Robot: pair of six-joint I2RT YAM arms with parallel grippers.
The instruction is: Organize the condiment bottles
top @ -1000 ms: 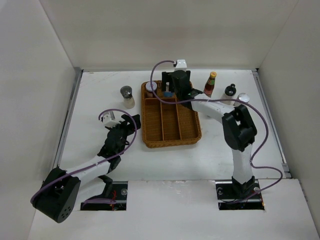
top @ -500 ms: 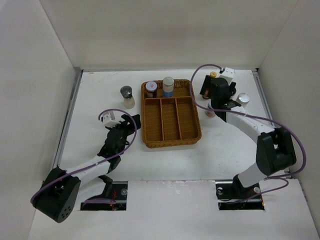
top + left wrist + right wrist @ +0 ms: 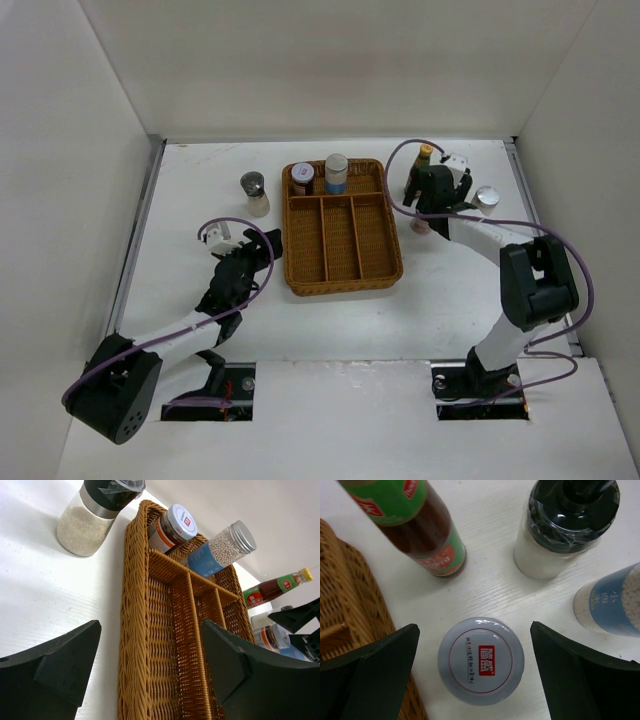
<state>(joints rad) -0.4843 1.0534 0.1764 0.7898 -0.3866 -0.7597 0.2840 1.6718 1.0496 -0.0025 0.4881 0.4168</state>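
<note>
Far right corner of the table: the red-labelled jar [image 3: 481, 661] stands just right of the wicker tray [image 3: 296, 250]. My right gripper [image 3: 474, 630] hangs directly over it, fingers spread wide on either side of the lid and touching nothing. A second ago that gripper was over the tray's far end at a blue-banded bottle [image 3: 336, 174]. That bottle now stands free in the far compartment beside a second jar [image 3: 303, 178], and my arm has swung right. The lid below me is white, with a red ring and a red square logo of characters; the small print around it is too fine to read. Around the jar, apart from it, stand a sauce bottle [image 3: 427, 535] with a green and red label, a black-capped bottle [image 3: 567, 525] and a second blue-banded bottle [image 3: 612, 605] bearing white characters. My left gripper [image 3: 150, 630], fingers equally wide and holding nothing, has not moved from near the tray's left side. A grey-lidded shaker [image 3: 254, 193] stands left of the tray toward the far edge.
</note>
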